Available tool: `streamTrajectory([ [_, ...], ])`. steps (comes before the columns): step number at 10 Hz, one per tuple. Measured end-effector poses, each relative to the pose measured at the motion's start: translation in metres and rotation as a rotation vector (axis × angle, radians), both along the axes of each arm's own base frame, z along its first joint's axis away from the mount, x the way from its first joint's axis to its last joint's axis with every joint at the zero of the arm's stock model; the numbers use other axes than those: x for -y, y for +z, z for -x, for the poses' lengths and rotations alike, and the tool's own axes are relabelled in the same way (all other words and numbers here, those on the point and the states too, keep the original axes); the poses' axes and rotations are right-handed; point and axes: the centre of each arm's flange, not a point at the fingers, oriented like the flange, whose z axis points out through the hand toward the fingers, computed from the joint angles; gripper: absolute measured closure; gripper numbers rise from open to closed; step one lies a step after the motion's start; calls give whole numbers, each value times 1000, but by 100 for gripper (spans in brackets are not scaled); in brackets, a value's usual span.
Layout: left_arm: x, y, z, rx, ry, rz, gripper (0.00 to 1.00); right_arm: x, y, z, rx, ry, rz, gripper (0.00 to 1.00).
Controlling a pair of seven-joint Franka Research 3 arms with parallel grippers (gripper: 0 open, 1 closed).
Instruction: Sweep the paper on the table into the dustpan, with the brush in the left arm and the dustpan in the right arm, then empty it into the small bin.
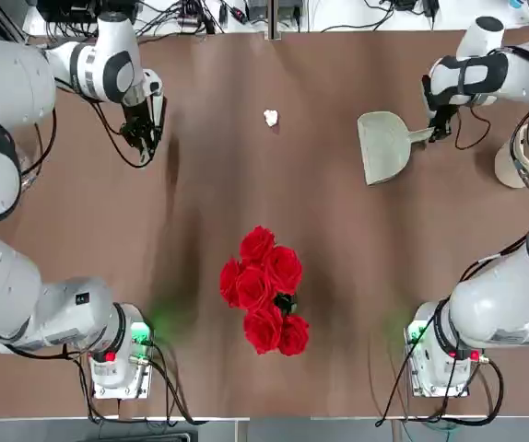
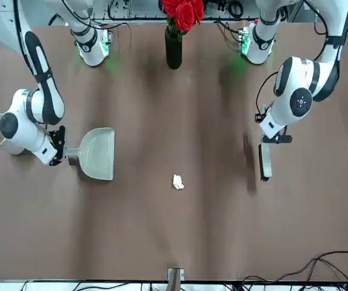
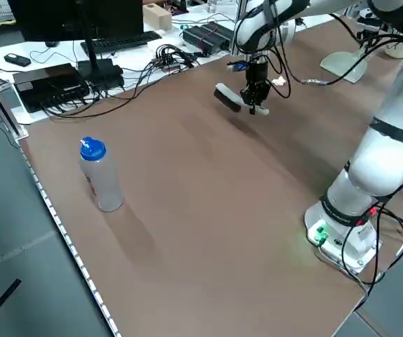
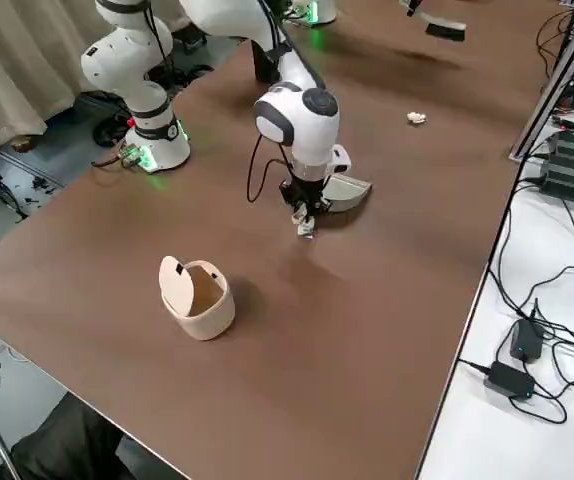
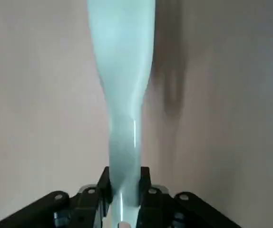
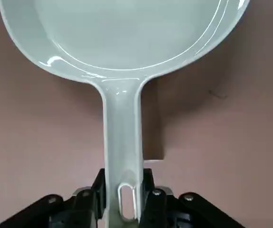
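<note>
1. Brush (image 1: 145, 129) first, at the upper left of the overhead frame: my left tool (image 1: 142, 126) is clenched on its slim white handle, and the wrist view shows that handle pinched between both fingers (image 5: 102, 183). It seems to hang clear of the worktop (image 1: 200, 230), its shadow lying apart from it in the left side view, probably so the dark bristles stay off the surface until the stroke begins.

2. Paper (image 1: 271, 117) sits at upper centre, a tiny crumpled white ball alone on the matte brown surface, between the brush and the dustpan and touching neither. I judge nothing has been swept yet.

3. Roses (image 1: 264, 290), red, stand in a dark vase at middle centre, well apart from the sweeping line, so they should not interfere.

4. Dustpan (image 1: 384, 143), at the upper right, is a pale grey-green plastic scoop, smooth and glossy, wide-mouthed with a stubby handle. My right tool (image 1: 440, 124) is clenched on that handle; in the wrist view it runs straight between the fingers (image 6: 98, 190). The pan is held clear of the worktop, beside the paper but not yet lined up behind it.

5. Small bin (image 4: 199, 293), a cream-beige cup with its lid flipped up, waits at the far right edge overhead, behind my right arm (image 1: 513, 74), within reach for emptying.
</note>
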Motion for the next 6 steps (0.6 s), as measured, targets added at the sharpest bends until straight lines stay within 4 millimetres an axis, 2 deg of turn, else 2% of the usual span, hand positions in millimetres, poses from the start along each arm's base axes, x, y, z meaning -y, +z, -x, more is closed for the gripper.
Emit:
streamTrajectory([
  [3, 17, 6, -27, -58, -63, 33, 73, -37, 1, -2, -6, -29, 8, 67],
  [6, 43, 2, -33, -75, -106, 45, 73, -79, 2, -2, -4, -73, 20, 67],
])
